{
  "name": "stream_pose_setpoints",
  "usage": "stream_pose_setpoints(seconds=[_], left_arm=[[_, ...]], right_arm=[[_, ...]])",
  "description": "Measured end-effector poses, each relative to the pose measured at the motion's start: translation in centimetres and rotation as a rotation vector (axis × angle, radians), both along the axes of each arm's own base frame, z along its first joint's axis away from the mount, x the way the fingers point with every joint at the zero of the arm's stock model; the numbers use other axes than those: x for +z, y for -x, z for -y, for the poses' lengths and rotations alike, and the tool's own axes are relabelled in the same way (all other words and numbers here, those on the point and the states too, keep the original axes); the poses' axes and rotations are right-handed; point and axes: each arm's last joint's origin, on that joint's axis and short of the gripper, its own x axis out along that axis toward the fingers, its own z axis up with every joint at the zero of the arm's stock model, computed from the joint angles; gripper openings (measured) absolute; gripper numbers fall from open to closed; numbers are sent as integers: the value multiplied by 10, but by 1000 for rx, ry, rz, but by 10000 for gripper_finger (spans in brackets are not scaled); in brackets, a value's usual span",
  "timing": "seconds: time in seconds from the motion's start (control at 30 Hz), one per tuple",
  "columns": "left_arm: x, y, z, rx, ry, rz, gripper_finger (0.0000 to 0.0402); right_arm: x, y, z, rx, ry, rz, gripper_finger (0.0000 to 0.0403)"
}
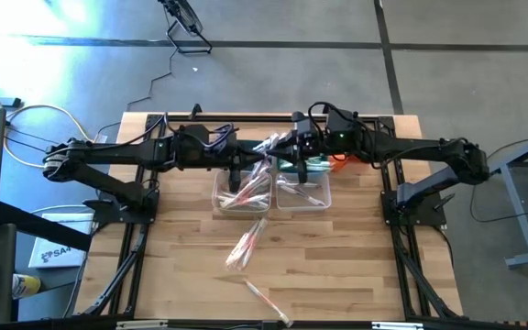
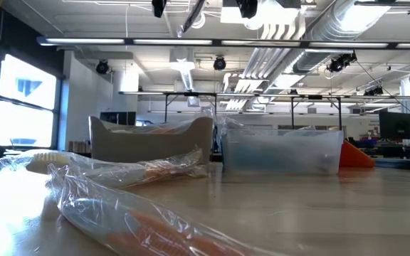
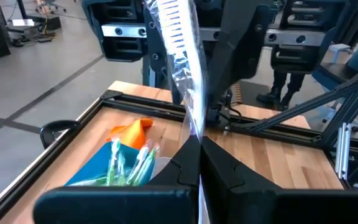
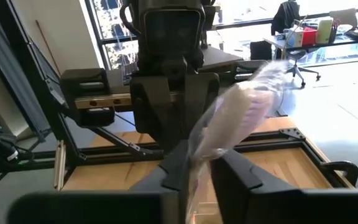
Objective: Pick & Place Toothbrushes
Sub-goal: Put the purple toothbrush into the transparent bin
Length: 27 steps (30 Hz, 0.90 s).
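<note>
Both arms meet above two clear bins (image 1: 244, 194) (image 1: 302, 192) at the table's far middle. One wrapped toothbrush (image 1: 273, 145) with a whitish-pink handle (image 4: 247, 102) hangs between them. My left gripper (image 3: 199, 146) is shut on its clear wrapper. My right gripper (image 4: 199, 171) faces it with its fingers closed on the same wrapper. The left bin holds more toothbrushes (image 1: 246, 194). Others lie flat on the wood nearer the front (image 1: 246, 246) (image 1: 269, 301) and fill the low view's foreground (image 2: 119, 206). My left gripper pinches the clear wrapper (image 3: 196, 124) between its two fingertips, coming level from the table's left. The wrapper rises slanting from the fingers, clear of bins and table. My right gripper pinches the wrapper's lower part (image 4: 197, 158) between its two fingers, level from the table's right. The bristled head end slants up past them.
A blue box of green-handled toothbrushes (image 3: 114, 165) and an orange cloth (image 3: 132, 129) lie behind the right bin. Black frame rails (image 1: 126, 247) run along both table sides. Bare wood lies toward the near edge (image 1: 356, 266).
</note>
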Motion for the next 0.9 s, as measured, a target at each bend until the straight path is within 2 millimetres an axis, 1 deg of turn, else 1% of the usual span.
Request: stream_pose_setpoints(seconds=[0.17,0.6,0.7,0.9], left_arm=[[0,0,0,4,0,0,0],[0,0,-1,31,10,1,2],[-2,0,-1,34,23,-14,23],[-5,1,-1,38,42,-45,98]], right_arm=[[0,0,0,1,7,1,15],[0,0,0,1,7,-1,8],[0,0,0,1,3,-2,8],[0,0,0,7,0,-3,8]])
